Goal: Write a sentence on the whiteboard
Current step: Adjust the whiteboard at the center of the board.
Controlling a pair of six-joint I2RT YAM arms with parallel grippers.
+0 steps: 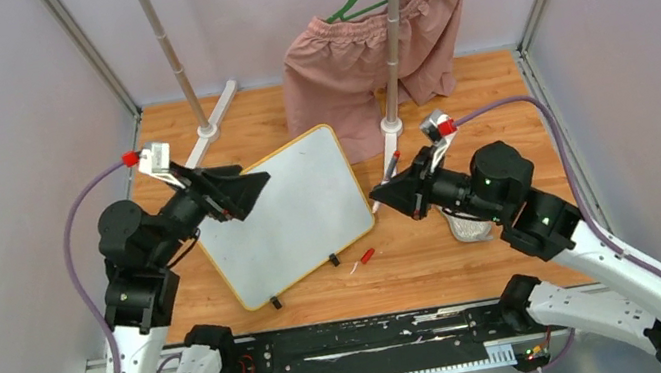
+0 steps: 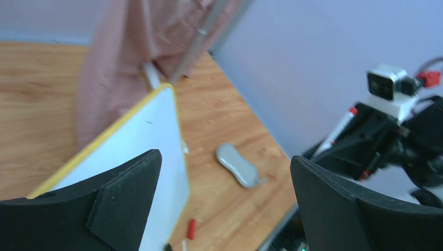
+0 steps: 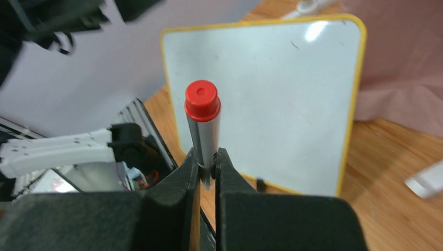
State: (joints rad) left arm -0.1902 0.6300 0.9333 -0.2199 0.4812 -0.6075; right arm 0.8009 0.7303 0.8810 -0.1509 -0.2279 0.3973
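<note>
Right up close in the wrist view, the right gripper (image 3: 208, 168) has its jaws pinched tight on the barrel of a marker (image 3: 205, 137), red end standing up toward the lens. From here I can't say whether that red end is a cap or just the tail plug, though a small red cap (image 1: 367, 255) lies on the table just off the board's near edge. The whiteboard (image 1: 289, 216) lies flat mid-table, skewed, between the two arms, and its face looks bare, with no writing on it. Over on the left, the left gripper (image 2: 224, 161) is spread as wide as it goes, holding nothing, hanging over the board's left edge. A grey eraser (image 2: 237, 165) sits to the right, and pink shorts (image 1: 366, 59) hang at the far side. I'd call this the set-up before the first stroke. Next, the right arm needs to pass the marker to the left gripper, and the left needs to close on it before the right lets go.
</note>
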